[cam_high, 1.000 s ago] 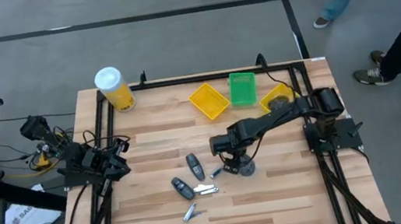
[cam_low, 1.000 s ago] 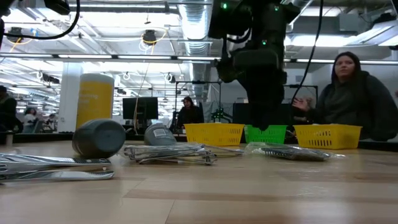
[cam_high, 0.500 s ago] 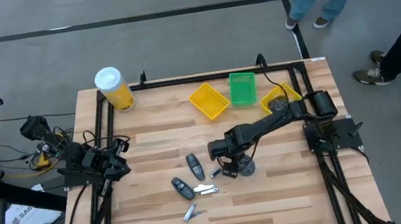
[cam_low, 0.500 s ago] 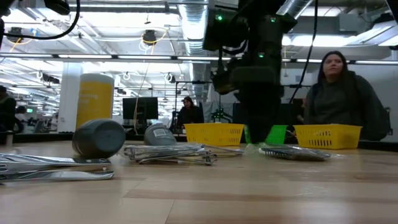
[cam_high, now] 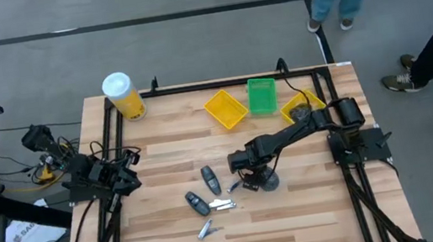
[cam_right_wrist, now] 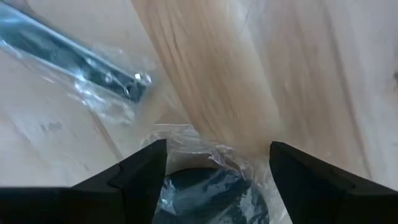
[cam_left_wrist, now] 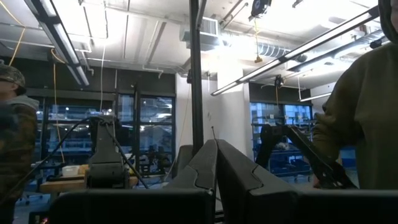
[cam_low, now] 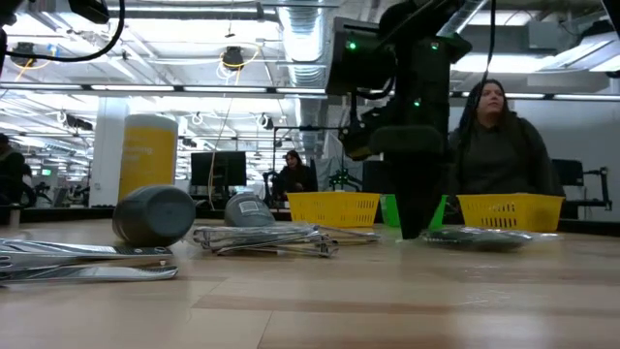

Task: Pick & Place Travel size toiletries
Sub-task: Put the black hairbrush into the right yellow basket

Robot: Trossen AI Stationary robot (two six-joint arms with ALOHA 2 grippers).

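My right gripper (cam_high: 252,180) is down at the table's middle, open, its fingers on either side of a round dark disc in clear wrap (cam_right_wrist: 208,190), which lies flat on the table (cam_high: 268,182). Beside it lies a silver clipper in a clear bag (cam_right_wrist: 93,65). Left of the gripper lie two dark grey oblong pieces (cam_high: 209,179) (cam_high: 197,203) and more silver clippers (cam_high: 222,206) (cam_high: 206,229). My left gripper (cam_left_wrist: 216,165) waits shut at the table's left edge (cam_high: 126,172), above the table. My right gripper comes at the wrapped disc from above, pointing down, with one finger (cam_right_wrist: 140,171) on each side of it. The clear wrap (cam_right_wrist: 186,146) reaches up to the fingers; whether they touch it I cannot tell.
At the far edge stand a yellow tray (cam_high: 226,109), a green tray (cam_high: 262,96) and a second yellow tray (cam_high: 299,107) under the right arm. A yellow canister with a white lid (cam_high: 123,95) stands at the far left corner. People are beyond the table.
My right gripper has come down a little and shifted slightly toward the near edge, over the wrapped disc. A person behind the table has moved.
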